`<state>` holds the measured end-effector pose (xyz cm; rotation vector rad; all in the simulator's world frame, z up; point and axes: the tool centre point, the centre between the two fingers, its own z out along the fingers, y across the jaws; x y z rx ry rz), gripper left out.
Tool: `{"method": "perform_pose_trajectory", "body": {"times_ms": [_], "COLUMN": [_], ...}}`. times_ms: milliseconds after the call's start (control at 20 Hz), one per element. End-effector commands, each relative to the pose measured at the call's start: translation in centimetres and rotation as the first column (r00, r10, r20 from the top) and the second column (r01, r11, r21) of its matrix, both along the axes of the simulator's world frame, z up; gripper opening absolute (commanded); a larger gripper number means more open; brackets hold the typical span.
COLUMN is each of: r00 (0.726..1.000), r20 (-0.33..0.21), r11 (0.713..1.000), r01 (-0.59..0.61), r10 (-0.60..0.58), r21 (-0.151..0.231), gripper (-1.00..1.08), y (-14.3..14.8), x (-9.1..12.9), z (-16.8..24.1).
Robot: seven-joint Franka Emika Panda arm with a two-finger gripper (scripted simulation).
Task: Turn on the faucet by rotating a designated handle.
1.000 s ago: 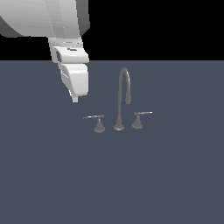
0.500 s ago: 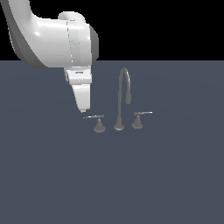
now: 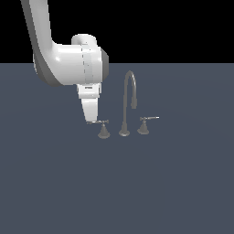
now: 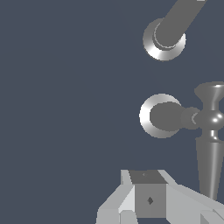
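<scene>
The faucet (image 3: 124, 130) stands mid-scene with a tall gooseneck spout (image 3: 130, 91) and two lever handles. The handle on the exterior view's left (image 3: 103, 130) has a thin lever (image 3: 97, 122) pointing left from its cone base. The matching handle (image 3: 143, 128) stands to the right of the spout. My gripper (image 3: 92, 119) hangs tip-down at the outer end of the left lever, fingers together and holding nothing. In the wrist view the gripper (image 4: 149, 199) is close beside the lever bar (image 4: 209, 153), with the cone base (image 4: 158, 116) and the spout's base (image 4: 164, 41) beyond it.
The faucet stands on a flat dark grey-blue surface (image 3: 117, 183). My white arm (image 3: 68, 64) reaches in from the exterior view's upper left. Nothing else shows.
The arm has swung right and down. The gripper tip has dropped from above and left of the left handle to the level of its lever's end. The faucet has not visibly moved.
</scene>
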<state>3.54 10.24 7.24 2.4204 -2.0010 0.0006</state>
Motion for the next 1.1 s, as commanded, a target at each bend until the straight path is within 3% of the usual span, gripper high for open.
{"method": "perform_pose_trajectory", "body": {"times_ms": [0,400,1050], "r00": [1.000,1.000,1.000], "r20": [0.001,0.000,0.000], "r11": [1.000,1.000,1.000], "r01": [0.020,0.029,0.030], "r10": [-0.020,-0.029,-0.030], "r21": [0.000,0.000,0.001], "gripper": [-1.00,-1.00,-1.00], "y": [-0.2,-0.4,0.8], "x": [0.5,0.7,-3.2], "z": [-0.5,-0.8,-0.7]}}
